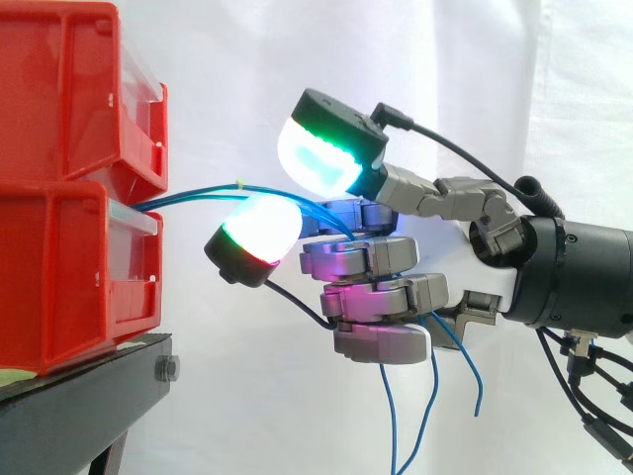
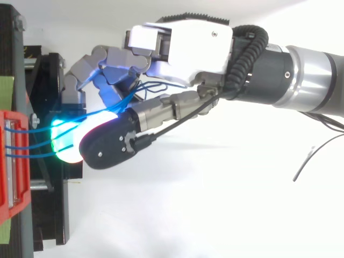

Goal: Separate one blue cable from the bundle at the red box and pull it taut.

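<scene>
hand: [image 1: 490, 285] comes in from the right, fingers curled shut round the blue cables [image 1: 198, 196], thumb up over them
cables: leave the front of the red bins [image 1: 59, 148], about where upper and lower bin meet, run across the gap to the hand in a slight arch
side view adds: bins stacked in two, on black stand [image 1: 89, 396]; cables go through the curled fingers and hang loose under the hand; green pad [image 1: 316, 153] above the run, white/red pad [image 1: 259, 230] just below it
top view adds: several strands [image 2: 32, 141] fanned side by side at the bin front [image 2: 13, 161], converging into the fingers under the palm [image 2: 188, 45]; can't tell one strand apart from the rest in the grip
gap: hand near bins, not touching
</scene>
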Action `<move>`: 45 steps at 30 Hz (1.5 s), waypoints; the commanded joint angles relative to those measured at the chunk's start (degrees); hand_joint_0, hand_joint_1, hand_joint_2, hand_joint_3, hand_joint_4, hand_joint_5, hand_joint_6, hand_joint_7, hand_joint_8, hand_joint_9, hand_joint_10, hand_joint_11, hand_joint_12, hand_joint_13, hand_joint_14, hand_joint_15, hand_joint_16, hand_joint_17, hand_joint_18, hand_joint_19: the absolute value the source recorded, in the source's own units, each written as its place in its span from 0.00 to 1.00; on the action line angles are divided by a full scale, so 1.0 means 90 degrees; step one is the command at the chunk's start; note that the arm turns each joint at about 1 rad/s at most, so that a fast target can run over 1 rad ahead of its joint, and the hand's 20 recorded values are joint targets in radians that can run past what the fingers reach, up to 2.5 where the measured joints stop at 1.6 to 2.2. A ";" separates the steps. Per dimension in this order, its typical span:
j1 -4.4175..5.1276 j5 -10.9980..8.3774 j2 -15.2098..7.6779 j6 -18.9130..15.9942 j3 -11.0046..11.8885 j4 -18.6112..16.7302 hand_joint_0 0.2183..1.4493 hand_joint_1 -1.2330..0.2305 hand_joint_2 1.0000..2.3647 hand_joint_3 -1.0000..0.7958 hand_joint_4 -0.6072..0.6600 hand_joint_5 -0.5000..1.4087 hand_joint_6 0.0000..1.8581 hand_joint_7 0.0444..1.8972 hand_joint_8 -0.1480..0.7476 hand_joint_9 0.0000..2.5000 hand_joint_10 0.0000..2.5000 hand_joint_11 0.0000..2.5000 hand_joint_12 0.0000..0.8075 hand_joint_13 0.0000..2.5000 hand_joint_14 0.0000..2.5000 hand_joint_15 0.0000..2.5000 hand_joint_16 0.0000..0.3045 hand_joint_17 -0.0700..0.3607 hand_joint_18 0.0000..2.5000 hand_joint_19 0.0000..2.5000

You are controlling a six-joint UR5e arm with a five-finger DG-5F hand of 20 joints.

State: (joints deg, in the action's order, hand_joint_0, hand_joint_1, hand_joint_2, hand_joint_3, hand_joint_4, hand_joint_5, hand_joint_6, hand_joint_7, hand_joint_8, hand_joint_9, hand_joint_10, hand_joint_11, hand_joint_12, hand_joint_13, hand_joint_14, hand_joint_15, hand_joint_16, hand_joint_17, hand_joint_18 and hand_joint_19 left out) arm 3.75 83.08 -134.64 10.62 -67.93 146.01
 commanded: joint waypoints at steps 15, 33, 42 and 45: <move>0.0033 -0.0012 -0.0001 0.0119 -0.0001 0.0026 0.28 0.42 0.00 0.28 0.58 0.17 0.52 0.40 0.48 0.28 1.00 0.46 0.45 0.48 0.75 0.48 0.15 0.41 0.50 0.52; 0.0111 -0.0031 -0.0001 0.0168 -0.0001 0.0026 0.34 0.35 0.01 0.46 0.50 0.18 0.52 0.47 0.49 0.33 1.00 0.53 0.46 0.52 0.62 0.51 0.16 0.42 0.50 0.52; 0.0160 -0.0070 -0.0001 0.0256 -0.0001 -0.0003 0.42 0.26 0.00 0.32 0.45 0.17 0.53 0.44 0.46 0.31 1.00 0.53 0.44 0.52 0.54 0.57 0.15 0.41 0.49 0.51; 0.0179 -0.0100 -0.0001 0.0256 -0.0001 0.0007 0.44 0.25 0.00 0.28 0.46 0.17 0.53 0.45 0.46 0.31 1.00 0.51 0.44 0.52 0.52 0.57 0.15 0.41 0.49 0.51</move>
State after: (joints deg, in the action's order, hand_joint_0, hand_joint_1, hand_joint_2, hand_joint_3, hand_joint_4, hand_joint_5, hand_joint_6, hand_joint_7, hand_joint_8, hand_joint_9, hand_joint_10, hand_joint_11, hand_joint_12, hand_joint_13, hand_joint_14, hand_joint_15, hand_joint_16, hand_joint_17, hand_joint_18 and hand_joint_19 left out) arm 5.10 82.42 -134.63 12.80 -67.94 146.01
